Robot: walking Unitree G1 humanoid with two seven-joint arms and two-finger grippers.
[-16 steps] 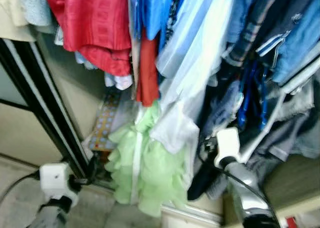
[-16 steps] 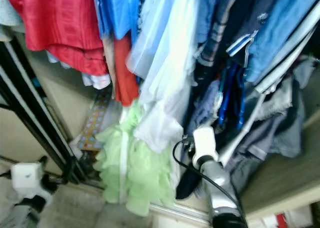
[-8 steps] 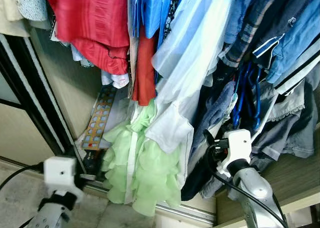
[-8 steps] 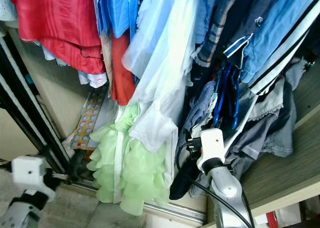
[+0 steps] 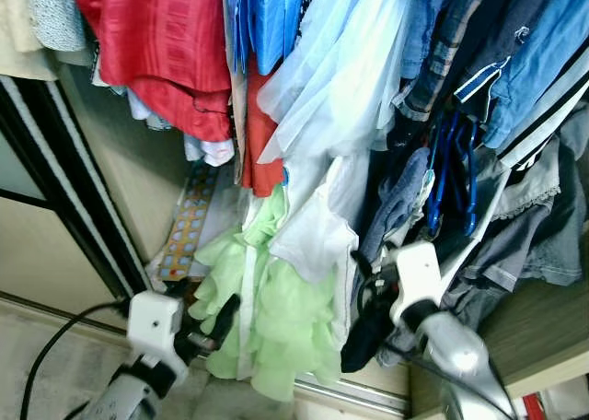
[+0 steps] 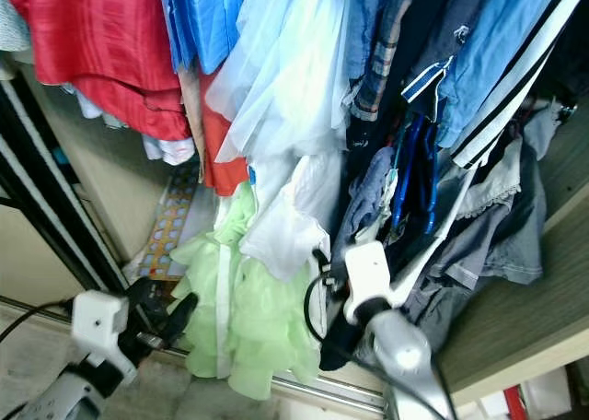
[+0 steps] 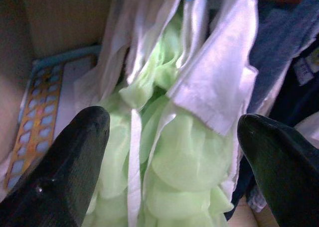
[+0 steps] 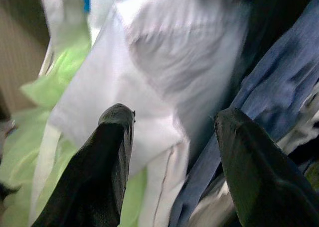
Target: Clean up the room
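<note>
- Lower left of the head views: the left tool (image 5: 225, 314) has its black fingers (image 7: 75, 157) spread wide, nothing between them, tips just short of the light green ruffled dress (image 5: 276, 319).
- Lower right: the right tool (image 8: 172, 152) is pushed in among the hanging clothes, fingers (image 8: 107, 162) wide apart and gripping nothing; a white garment (image 8: 144, 82) and blue-grey cloth (image 8: 279, 102) hang just past the tips.
- Bottom edge: the metal sliding-door track (image 5: 354, 394) runs under the dress hem, with bare floor (image 5: 46, 365) at lower left, the one open patch for moving.
- Left edge: a black door frame (image 5: 64, 190) slants down to the track, closing that side.
- Lower right corner: a wooden shelf (image 6: 534, 291) juts out beside the right arm.
- Behind the dress: a flat board with coloured dots (image 5: 189, 231) leans on the beige closet wall (image 5: 138, 180).
- Upper frame: a red garment (image 5: 166, 52), blue shirts (image 5: 267, 19), a pale blue dress (image 5: 340, 79) and dark denim pieces (image 5: 515, 61) hang packed tight, with blue hangers (image 5: 451, 176) dangling below.
</note>
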